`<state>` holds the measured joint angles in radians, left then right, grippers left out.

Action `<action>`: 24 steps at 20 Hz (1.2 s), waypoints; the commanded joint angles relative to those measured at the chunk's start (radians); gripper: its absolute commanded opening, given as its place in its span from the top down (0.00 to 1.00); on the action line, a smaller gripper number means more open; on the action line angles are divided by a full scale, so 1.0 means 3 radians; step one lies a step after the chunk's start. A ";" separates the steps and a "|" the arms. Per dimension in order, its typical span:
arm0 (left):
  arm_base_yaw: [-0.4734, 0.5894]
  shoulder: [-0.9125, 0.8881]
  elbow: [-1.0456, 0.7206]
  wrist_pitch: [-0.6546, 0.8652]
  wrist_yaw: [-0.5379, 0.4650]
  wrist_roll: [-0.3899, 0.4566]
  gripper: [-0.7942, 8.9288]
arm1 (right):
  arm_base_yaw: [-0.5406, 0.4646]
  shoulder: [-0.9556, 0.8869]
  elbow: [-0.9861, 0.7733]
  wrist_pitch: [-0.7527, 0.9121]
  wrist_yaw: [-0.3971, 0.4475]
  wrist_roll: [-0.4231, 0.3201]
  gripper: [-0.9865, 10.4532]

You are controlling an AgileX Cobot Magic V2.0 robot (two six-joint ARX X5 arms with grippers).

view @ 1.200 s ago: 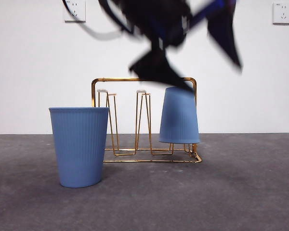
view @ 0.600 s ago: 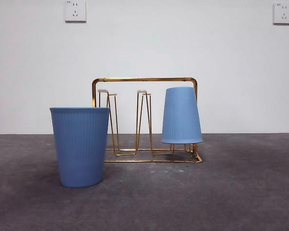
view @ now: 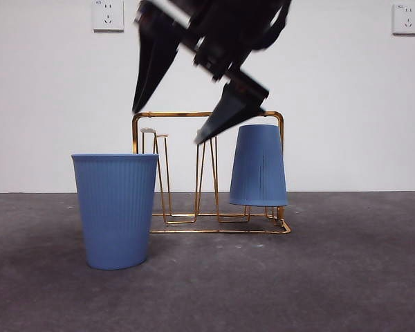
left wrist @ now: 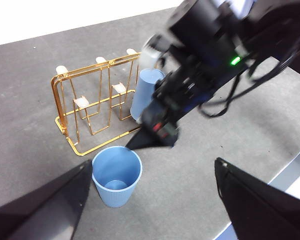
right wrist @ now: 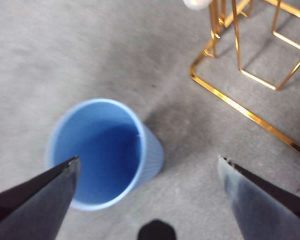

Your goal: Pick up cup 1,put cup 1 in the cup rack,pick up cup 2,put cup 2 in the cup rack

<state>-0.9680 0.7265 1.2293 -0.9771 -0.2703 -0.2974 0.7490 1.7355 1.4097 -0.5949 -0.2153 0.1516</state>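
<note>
An upright ribbed blue cup (view: 115, 211) stands on the grey table just in front of the cup rack's left end. The gold wire cup rack (view: 207, 114) carries a second blue cup (view: 259, 166), upside down on its right peg. My right gripper (view: 167, 126) hangs open above the rack's left half and the upright cup. Its wrist view looks down into that cup (right wrist: 97, 150) between the spread jaws (right wrist: 148, 159), with the rack's base (right wrist: 240, 107) beside it. My left gripper (left wrist: 152, 162) is open and high, far from the cup (left wrist: 116, 175), the rack (left wrist: 85, 75) and the inverted cup (left wrist: 145, 92).
A white wall with two sockets (view: 108, 15) stands behind the rack. In the left wrist view the right arm (left wrist: 205, 60) reaches over the rack, and the table edge (left wrist: 290, 165) runs close by on the side away from the rack.
The arm drew away from the inverted cup and left the front view half a second ago. It is back now, open, over the rack's left half. The inverted cup shifted slightly.
</note>
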 commanded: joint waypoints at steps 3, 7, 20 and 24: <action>-0.0008 0.0006 -0.0010 0.0010 0.0000 0.0023 0.50 | 0.0047 0.0327 0.0028 0.0031 0.0081 0.0107 0.50; -0.0008 0.0006 -0.0010 0.0013 0.0000 0.0036 0.50 | 0.0058 0.0498 0.0042 0.0095 0.0111 0.0125 0.60; -0.0008 0.0038 -0.0010 0.0120 0.0057 0.0000 0.50 | 0.0057 0.0486 0.0042 0.0042 -0.0240 0.0056 0.92; -0.0008 0.0038 -0.0010 0.0547 0.0296 -0.0053 0.50 | 0.0053 -0.0084 0.0042 0.0010 -0.0160 -0.0045 0.92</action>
<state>-0.9680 0.7395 1.2293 -0.8188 -0.1837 -0.3035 0.7647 1.7409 1.4197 -0.6060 -0.2550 0.1539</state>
